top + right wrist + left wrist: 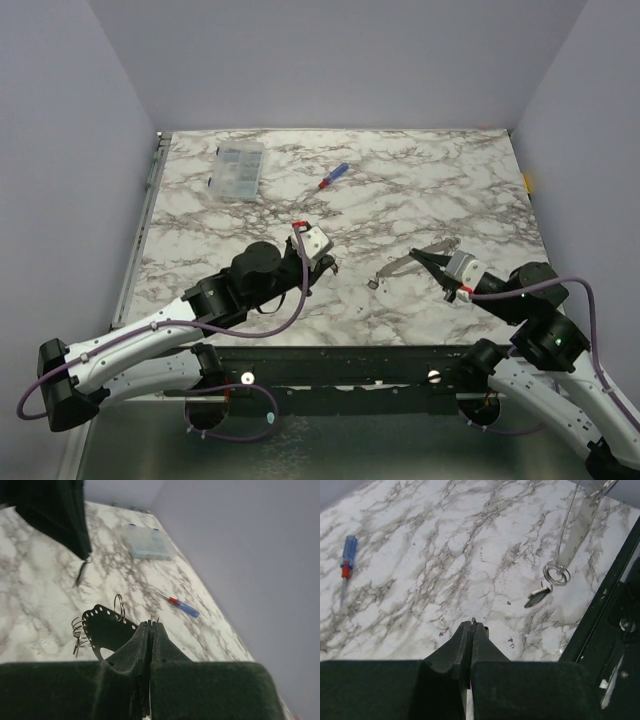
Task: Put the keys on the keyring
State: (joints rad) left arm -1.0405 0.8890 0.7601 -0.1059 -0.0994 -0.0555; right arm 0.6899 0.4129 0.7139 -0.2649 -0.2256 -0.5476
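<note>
My right gripper [417, 253] [151, 622] is shut on the keyring [400, 266] [102, 630], a thin flat strip with holes along its edge and small wire rings on it. The strip slopes down to the left [580, 530]. A key [374, 284] [536, 598] hangs from a ring at its low end, well above the table. My left gripper [328, 264] [472, 623] is shut a short way left of that end. In the right wrist view a second key [80, 575] dangles on a tiny ring from its fingertip. Its own view shows only a sliver between the pads.
A small red-and-blue screwdriver [333, 176] [346, 562] [182, 606] lies on the marble table [420, 190] behind the grippers. A clear compartment box [239, 168] [147, 544] sits at the back left. Walls enclose the table on three sides.
</note>
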